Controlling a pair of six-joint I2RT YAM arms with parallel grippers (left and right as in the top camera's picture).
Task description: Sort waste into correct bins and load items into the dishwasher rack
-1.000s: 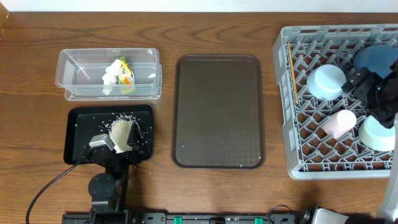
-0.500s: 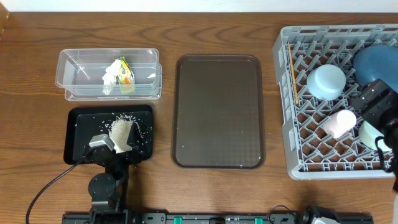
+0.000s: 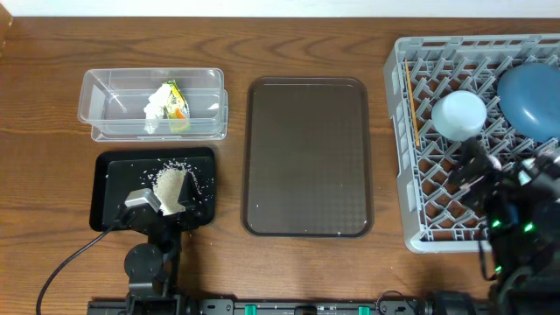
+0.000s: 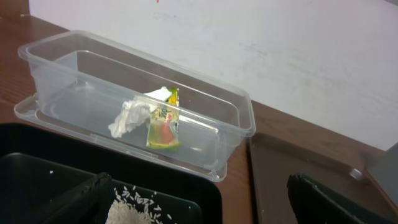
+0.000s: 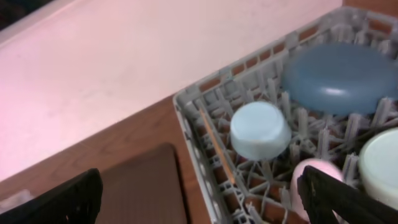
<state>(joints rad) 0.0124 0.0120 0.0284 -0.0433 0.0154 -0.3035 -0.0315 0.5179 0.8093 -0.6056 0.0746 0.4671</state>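
Presently, overhead view read from the left. At the far left of the wooden table (image 3: 44, 87) stands the clear plastic rectangular tub (image 3: 96, 105). It holds the yellow-green printed snack wrapper (image 3: 178, 100), which touches the small crumpled white tissue (image 3: 154, 108). The left wrist view adds that the wrapper is tipped up against the tissue.

Just in front of the tub, across a narrow gap, sits the shallow black rectangular tray (image 3: 107, 179). The heap of white rice grains (image 3: 169, 184) lies in its right half, with loose grains scattered around. The left end effector (image 4: 199, 183) is above the tray's middle. Overhead shows its body and a finger; the wrist view shows its fingers spread wide, gripping nothing.

Mid-table is the large dark brown serving tray (image 3: 306, 157), with a thin strip of bare wood along each long side.

On the right, the large square grey plastic rack (image 3: 394, 149) runs off the frame edge.
- The thin wooden chopstick (image 3: 411, 101) lies along its left wall.
- The light blue bowl (image 3: 459, 114) sits upside down.
- The large dark blue plate (image 3: 529, 87) is behind and to the right of the bowl.

Overhead, the right arm covers the rack's near part. The right wrist view shows the small pink cup (image 5: 314, 177) and the mint green bowl (image 5: 380, 165) side by side there. The right end effector (image 5: 200, 180) is above them, fingers spread wide and empty.
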